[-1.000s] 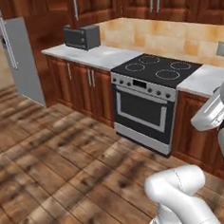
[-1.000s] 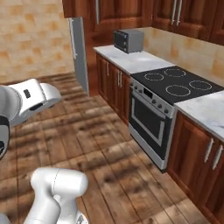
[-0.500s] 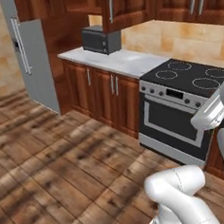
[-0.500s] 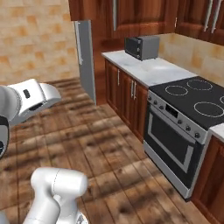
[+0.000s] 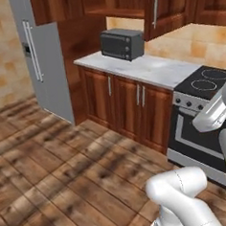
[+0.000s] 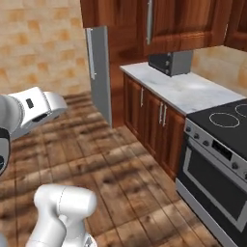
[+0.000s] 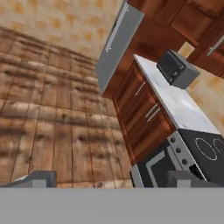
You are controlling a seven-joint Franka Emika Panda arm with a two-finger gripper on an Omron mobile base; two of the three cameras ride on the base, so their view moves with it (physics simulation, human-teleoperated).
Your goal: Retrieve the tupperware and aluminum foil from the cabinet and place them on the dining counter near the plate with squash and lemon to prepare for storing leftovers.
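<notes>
Up high, I see the cabinet (image 5: 118, 1), dark reddish-brown wood on the wall, with an open bay and a plank shelf just above the microwave (image 5: 122, 43); from my angle I can't make out anything sitting on that shelf. To its right hangs an open wall door with a metal handle (image 5: 155, 7). The dark grey microwave sits on the narrow marble worktop (image 5: 147, 69) against the tiled wall, over lower cabinets (image 5: 126, 104) with slim metal handles. Left of them stands the tall steel fridge (image 5: 44, 67); right of the worktop is the stove (image 6: 217, 159) with its black glass top and oven door. Wood-plank floor (image 5: 52, 172) spreads in front. In the hand view my gripper (image 7: 109, 179) has its two dark fingertips (image 7: 41, 178) set wide apart, as far as they go, with nothing between them, looking toward the floor and lower cabinets.
</notes>
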